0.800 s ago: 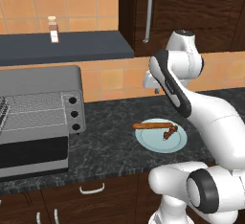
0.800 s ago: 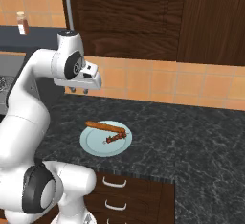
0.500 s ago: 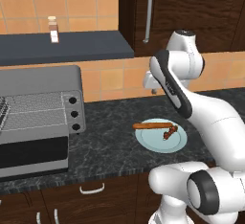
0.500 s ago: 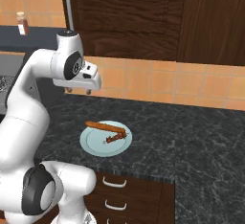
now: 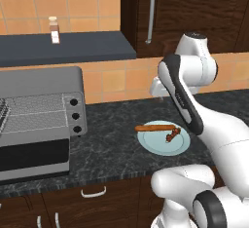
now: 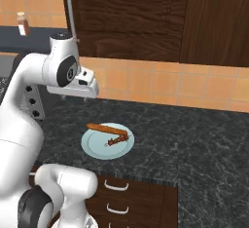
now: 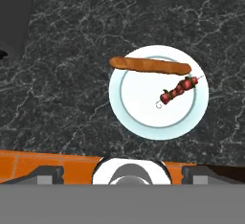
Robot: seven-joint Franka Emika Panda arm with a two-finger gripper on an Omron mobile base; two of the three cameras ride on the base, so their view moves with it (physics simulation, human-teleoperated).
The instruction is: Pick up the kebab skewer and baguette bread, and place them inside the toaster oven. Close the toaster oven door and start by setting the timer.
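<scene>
A pale blue plate (image 5: 160,146) (image 6: 99,149) (image 7: 143,106) lies on the dark counter. On it rest the long orange-brown baguette bread (image 5: 155,127) (image 6: 103,129) (image 7: 149,65) and the short kebab skewer (image 5: 172,134) (image 6: 117,140) (image 7: 178,90) with dark red chunks. High above the plate's far side my gripper (image 5: 157,89) (image 6: 87,91) hangs open, holding nothing. At the left stands the grey toaster oven (image 5: 44,81). Its door (image 5: 31,159) is dropped open, the wire rack (image 5: 31,115) shows, and its knobs (image 5: 75,116) form a column.
A spice bottle (image 5: 54,29) (image 6: 21,23) stands on the dark shelf above the oven. Dark wood cabinets with a long handle (image 5: 151,12) hang behind the arm. Drawers with handles (image 6: 116,187) sit below the counter's front edge.
</scene>
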